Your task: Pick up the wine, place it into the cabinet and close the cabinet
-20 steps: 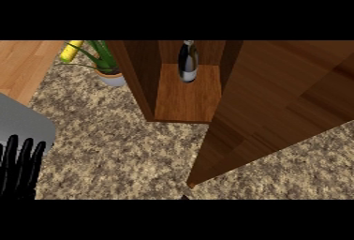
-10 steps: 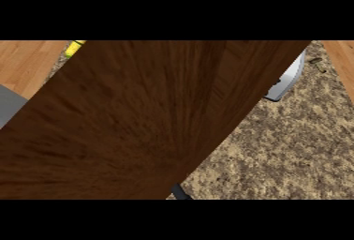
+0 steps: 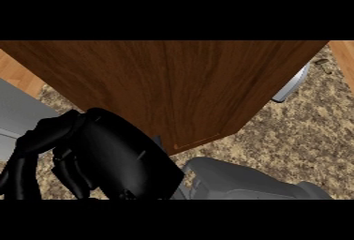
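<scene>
The brown wooden cabinet door (image 3: 173, 84) fills the upper half of the head view and hides the cabinet's inside. The wine bottle does not show. My right hand (image 3: 117, 159) is large and close at the lower left, just below the door's lower edge, with its grey forearm (image 3: 242, 183) coming in from the lower right. Its fingers (image 3: 38, 136) hang relaxed and bent to the left with nothing in them. A black shape at the far left edge (image 3: 10, 180) may be my left hand; it merges with the right hand.
A silver-white object on the counter shows past the door's right edge. The speckled counter top (image 3: 290, 140) shows at the right. A grey surface (image 3: 21, 112) lies at the left, with light wood (image 3: 17, 70) above it.
One second ago the cabinet stood open with the wine bottle on its shelf. The door has since swung across and covers it, and my right hand and forearm have come into view low down.
</scene>
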